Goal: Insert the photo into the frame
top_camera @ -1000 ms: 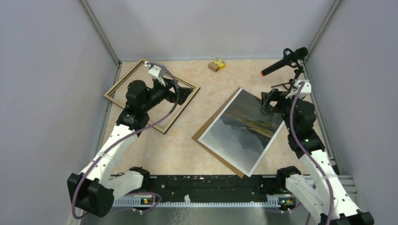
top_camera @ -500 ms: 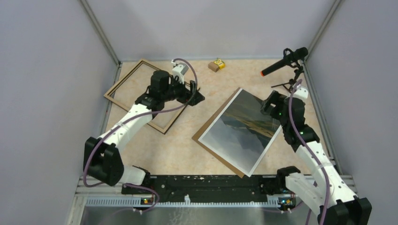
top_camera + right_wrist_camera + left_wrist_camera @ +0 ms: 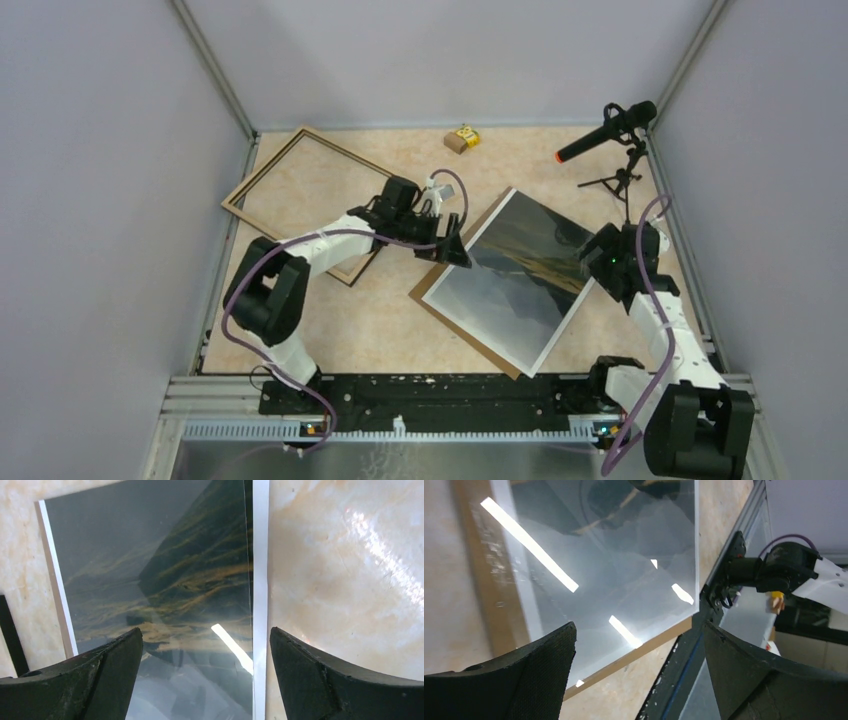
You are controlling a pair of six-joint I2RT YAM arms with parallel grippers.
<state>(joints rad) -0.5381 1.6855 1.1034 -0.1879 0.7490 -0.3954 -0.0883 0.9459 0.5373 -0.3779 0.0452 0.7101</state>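
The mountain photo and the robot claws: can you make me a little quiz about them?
1. True or false: the photo already sits inside the frame.
2. Which is nearer the frame: A, left claw, or B, right claw?
3. Fill in: the photo lies on a brown ____.
Key: 1 false; 2 A; 3 board.

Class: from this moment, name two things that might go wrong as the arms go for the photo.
1. The photo lies flat on a brown backing board; the open left end effector at their edge may pinch both.
2. The right end effector, open over the opposite edge, may crease the thin print.
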